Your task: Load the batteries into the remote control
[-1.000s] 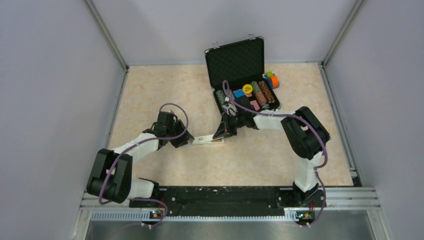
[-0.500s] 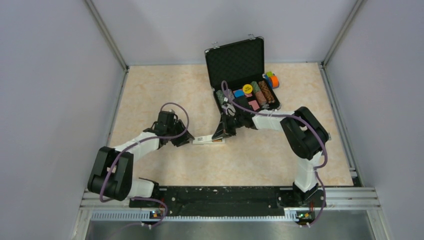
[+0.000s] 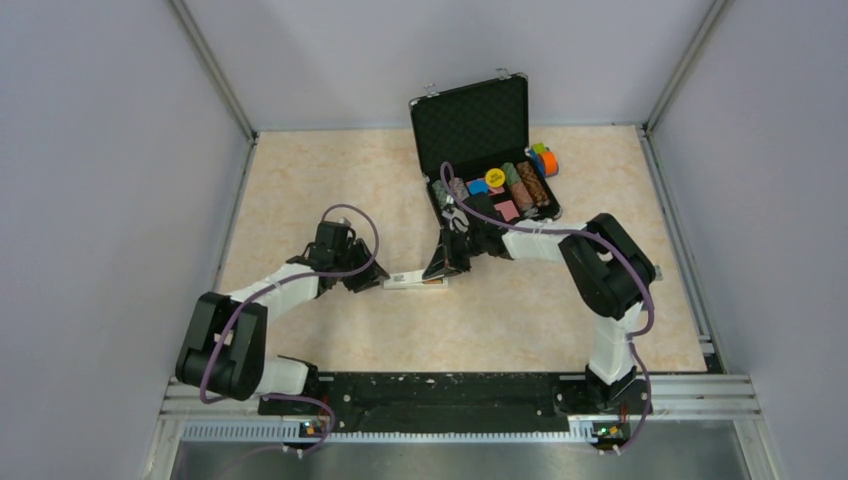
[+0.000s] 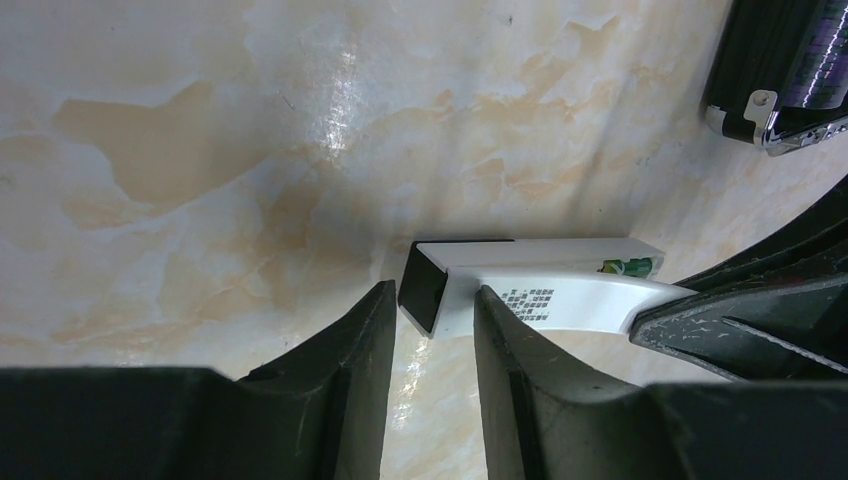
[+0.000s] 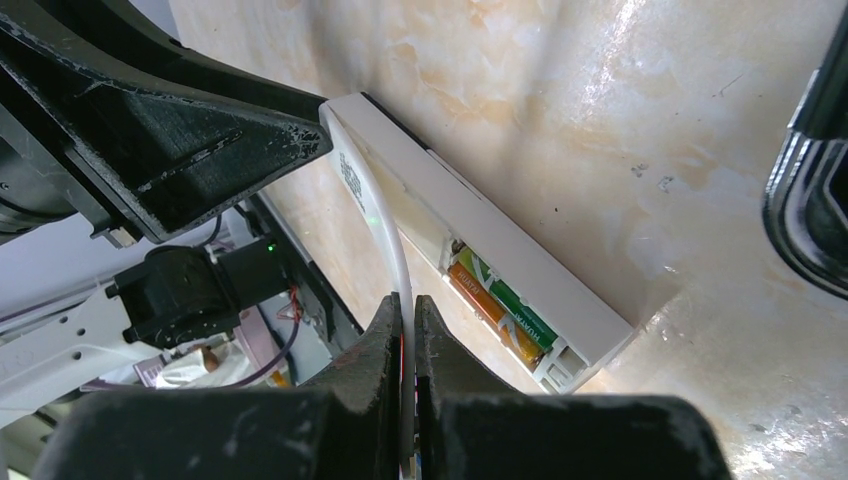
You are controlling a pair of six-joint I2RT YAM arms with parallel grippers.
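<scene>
Lying flat on table (image 3: 300, 190) between grippers: remote control (image 3: 415, 282), long axis left–right, compartment end rightward, batteries (image 5: 500, 305) seated. Right gripper (image 5: 410, 300) clamped on lifted battery cover (image 5: 385, 220). Left gripper (image 4: 432, 300) astride left end, grasp indeterminate. Open case (image 3: 480, 130) behind.

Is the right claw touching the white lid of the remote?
Touching. The right wrist view shows the right gripper pinched shut on the thin white lid, with no gap on either side.

Bright, even light from above. White glare streaks the table (image 4: 340, 90) beyond the remote control (image 4: 580, 285); a soft shadow lies just beside it. Closest to each wrist lens, everything blurs.
</scene>
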